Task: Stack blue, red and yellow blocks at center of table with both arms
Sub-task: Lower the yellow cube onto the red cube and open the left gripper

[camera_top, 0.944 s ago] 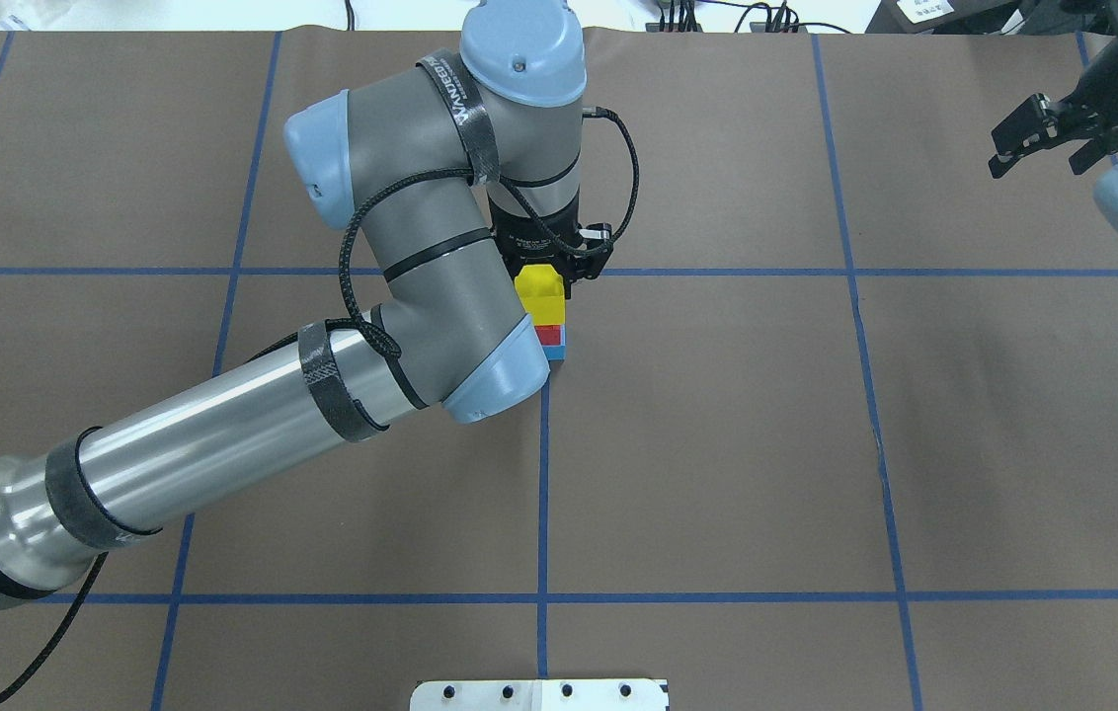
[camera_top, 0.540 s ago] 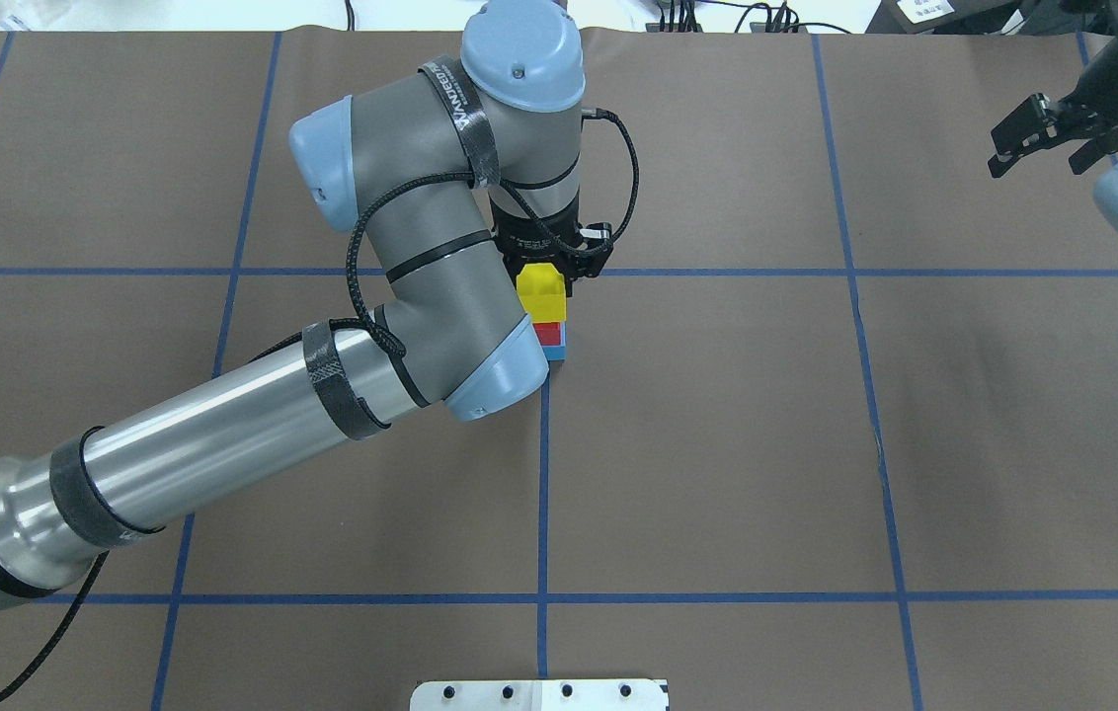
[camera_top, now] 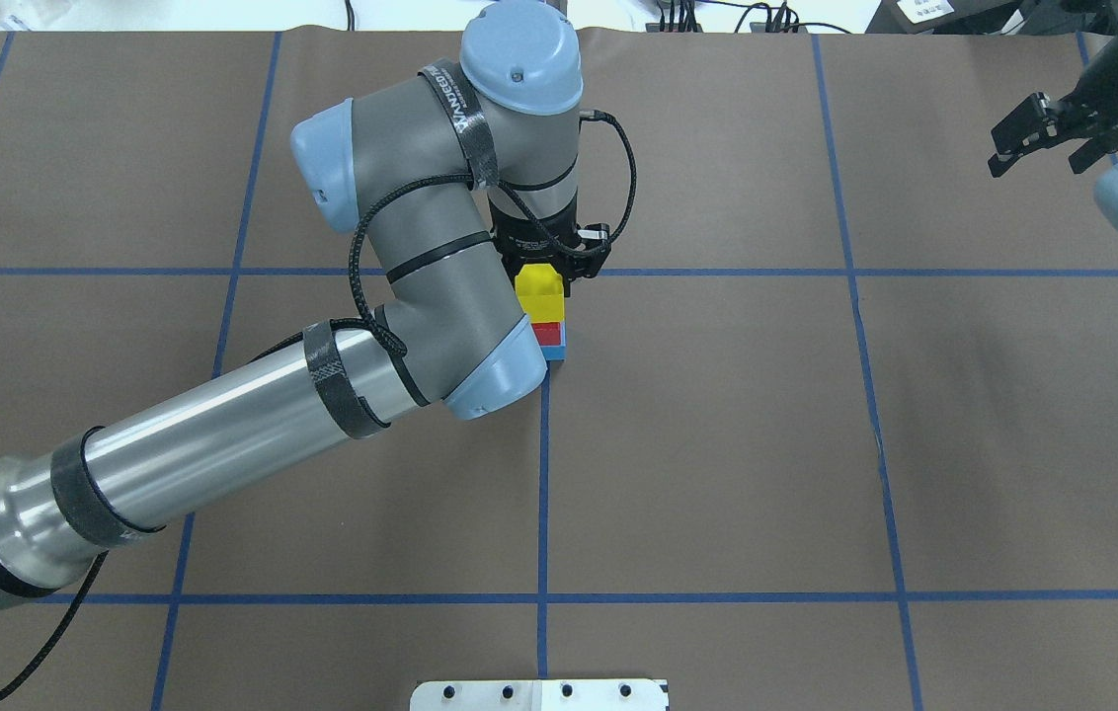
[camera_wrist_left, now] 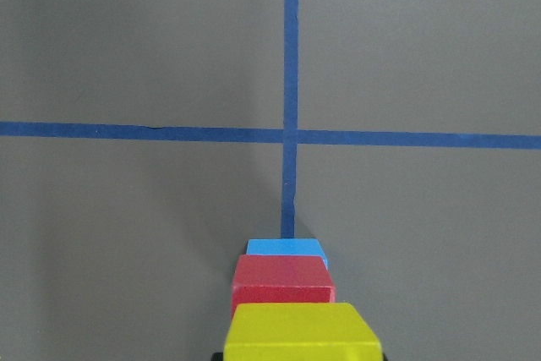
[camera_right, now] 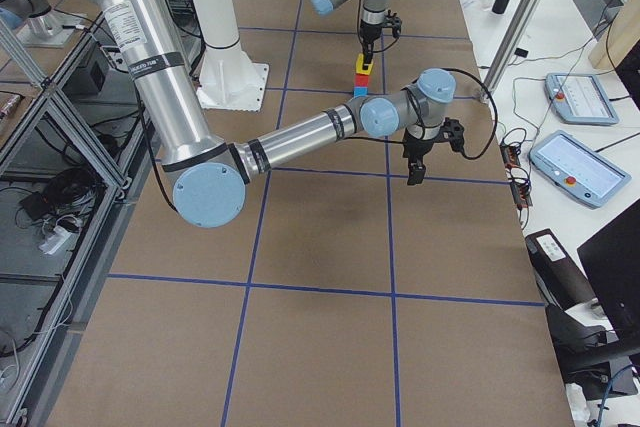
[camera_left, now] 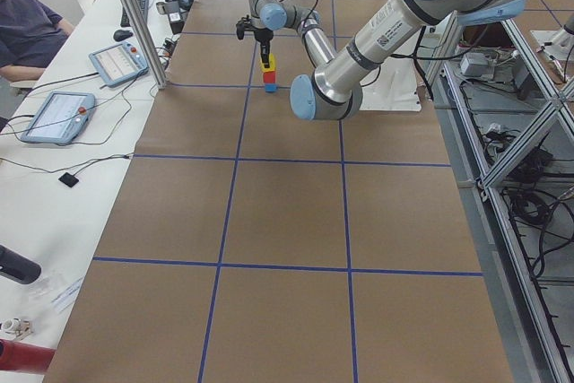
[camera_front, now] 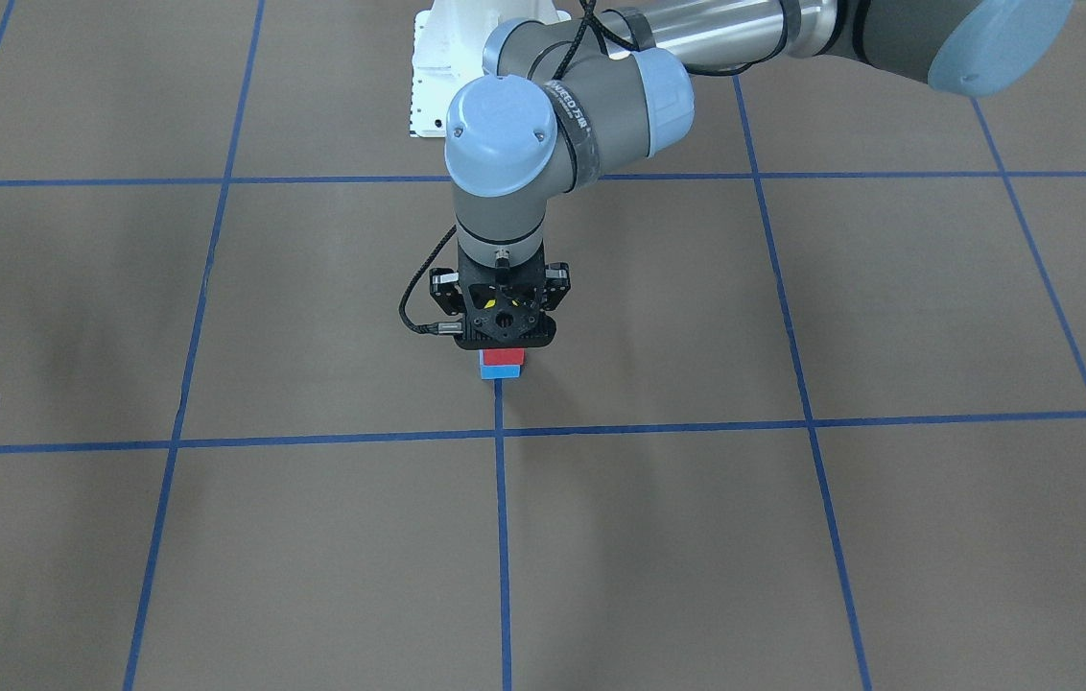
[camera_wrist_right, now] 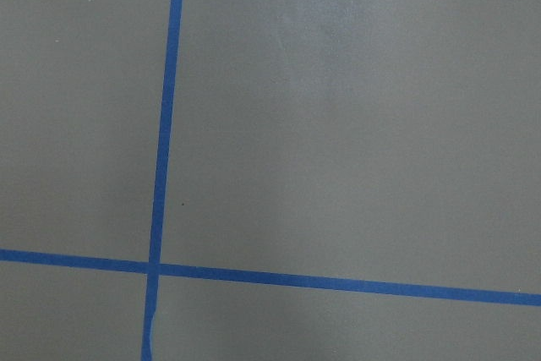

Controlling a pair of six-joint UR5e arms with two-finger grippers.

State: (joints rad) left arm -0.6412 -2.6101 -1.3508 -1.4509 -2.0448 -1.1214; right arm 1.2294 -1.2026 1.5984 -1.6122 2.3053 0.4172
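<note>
A stack stands by the tape cross at the table's center: blue block (camera_top: 559, 352) at the bottom, red block (camera_top: 549, 335) on it, yellow block (camera_top: 539, 294) on top. My left gripper (camera_front: 503, 336) points straight down over the stack and is shut on the yellow block, which rests on the red one. The front view shows only the red block (camera_front: 502, 359) and blue block (camera_front: 502, 373) under the gripper. The left wrist view shows all three: yellow (camera_wrist_left: 296, 331), red (camera_wrist_left: 283, 276), blue (camera_wrist_left: 286, 248). My right gripper (camera_top: 1040, 161) is open and empty at the far right back.
The brown table cover carries blue tape grid lines (camera_top: 717, 272). The white robot base plate (camera_top: 539, 694) sits at the near edge. Desks with tablets (camera_left: 58, 114) and a seated person (camera_left: 27, 24) are beyond the far side.
The left arm's elbow and wrist have shifted only slightly. The stack and the right arm have not moved.
</note>
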